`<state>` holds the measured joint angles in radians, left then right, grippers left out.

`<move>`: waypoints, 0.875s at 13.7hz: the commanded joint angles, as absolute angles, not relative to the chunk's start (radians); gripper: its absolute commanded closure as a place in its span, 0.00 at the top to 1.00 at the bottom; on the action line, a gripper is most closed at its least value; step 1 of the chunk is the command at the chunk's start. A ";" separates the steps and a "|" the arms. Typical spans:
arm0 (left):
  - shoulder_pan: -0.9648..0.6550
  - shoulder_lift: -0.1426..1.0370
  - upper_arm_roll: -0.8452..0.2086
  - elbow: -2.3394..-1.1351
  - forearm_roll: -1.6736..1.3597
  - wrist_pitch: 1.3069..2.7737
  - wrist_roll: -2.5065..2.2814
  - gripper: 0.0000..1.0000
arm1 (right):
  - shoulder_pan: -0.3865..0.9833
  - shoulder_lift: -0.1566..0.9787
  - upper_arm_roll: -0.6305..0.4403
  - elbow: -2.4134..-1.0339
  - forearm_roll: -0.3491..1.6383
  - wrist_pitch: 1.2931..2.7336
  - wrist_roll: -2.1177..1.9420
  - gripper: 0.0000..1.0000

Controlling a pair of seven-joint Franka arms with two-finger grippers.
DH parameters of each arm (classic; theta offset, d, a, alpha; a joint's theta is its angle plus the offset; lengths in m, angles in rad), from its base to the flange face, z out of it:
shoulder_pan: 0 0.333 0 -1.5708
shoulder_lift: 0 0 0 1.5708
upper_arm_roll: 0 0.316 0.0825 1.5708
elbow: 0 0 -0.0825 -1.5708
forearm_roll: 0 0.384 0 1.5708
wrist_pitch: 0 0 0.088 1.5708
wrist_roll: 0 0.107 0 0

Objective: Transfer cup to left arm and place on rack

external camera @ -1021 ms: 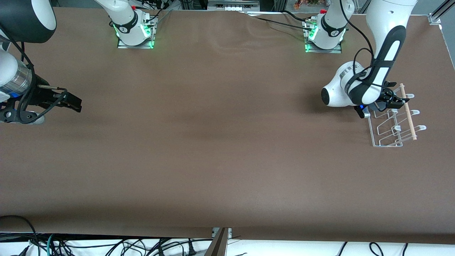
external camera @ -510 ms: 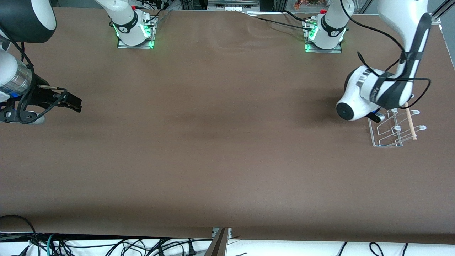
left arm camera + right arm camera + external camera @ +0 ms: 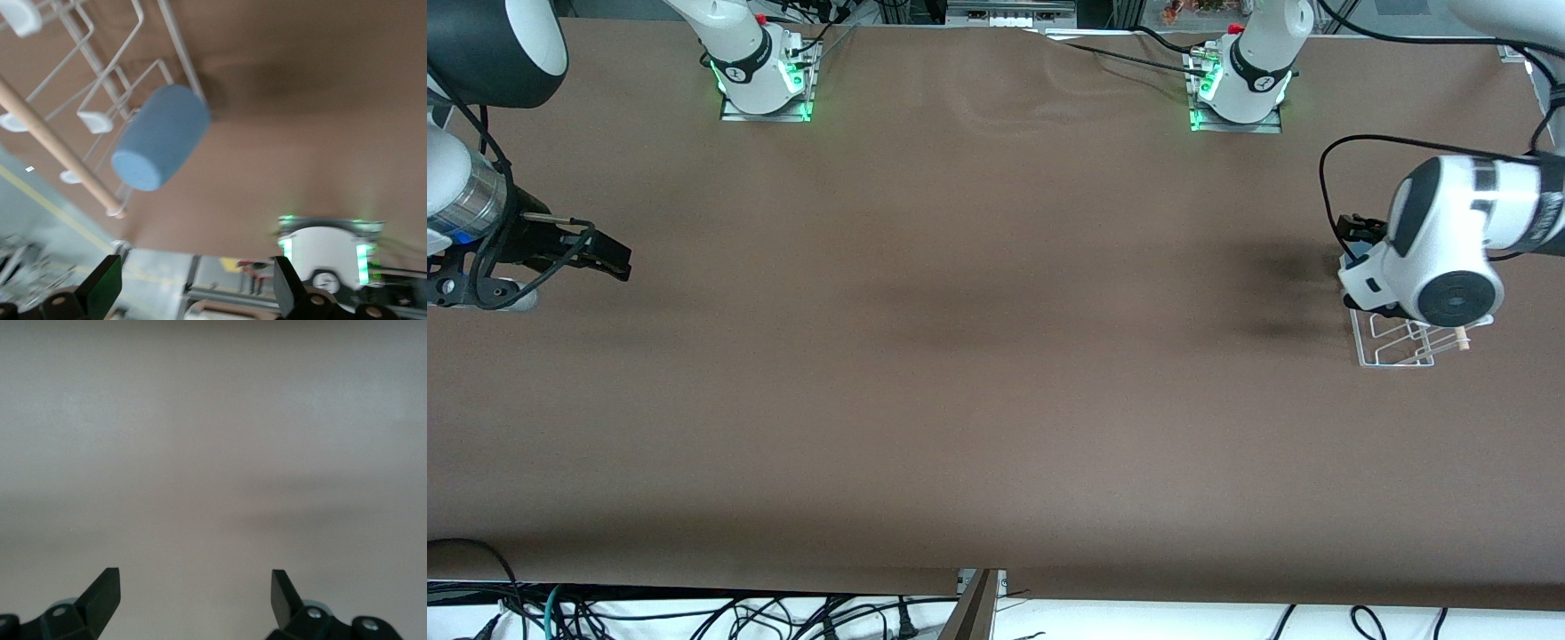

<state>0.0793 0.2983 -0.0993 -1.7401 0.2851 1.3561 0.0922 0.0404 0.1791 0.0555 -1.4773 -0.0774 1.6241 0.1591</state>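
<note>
- Left arm (image 3: 1458,236): comes from its base at the top of the front view, wrist bent over the rack (image 3: 1392,342) at the left arm's end of the table (image 3: 960,356). The white wrist housing covers most of the rack in the front view; a thick black cable loops from the wrist.
- Left claw (image 3: 193,293): released, fingers spread wide with nothing between them, as seen in the left wrist view. In the front view only a bit of black claw hardware shows at the wrist's edge, above the rack.
- Cup (image 3: 160,137): light blue, on the rack, lying tilted on its side over the wire prongs, its flat closed end toward the wrist camera. Apart from the claw fingers. Hidden under the wrist in the front view.
- Rack: clear/white wire frame with hooked prongs; wooden dowel (image 3: 57,150) runs across them, just beside the cup. In the front view, only the rack's nearer end and the dowel tip show under the wrist.
- Right arm (image 3: 463,191): waits at the right arm's end of the table, held high, claw pointing almost straight down at the table.
- Right claw (image 3: 600,258): released, empty; the right wrist view shows both fingers (image 3: 103,590) well apart over bare table.
- Both arm bases show green lights.
</note>
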 commanded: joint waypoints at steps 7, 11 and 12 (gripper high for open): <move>0.074 0.227 -0.110 -1.402 0.018 1.373 0.101 1.00 | 0.023 0.192 0.058 -1.448 -0.080 1.612 0.153 1.00; 0.016 0.043 -0.068 -1.631 0.021 1.626 0.084 1.00 | 0.023 0.192 0.060 -1.447 -0.080 1.612 0.153 1.00; 0.003 -0.004 -0.036 -1.717 0.020 1.672 0.087 1.00 | 0.023 0.192 0.058 -1.447 -0.080 1.612 0.153 1.00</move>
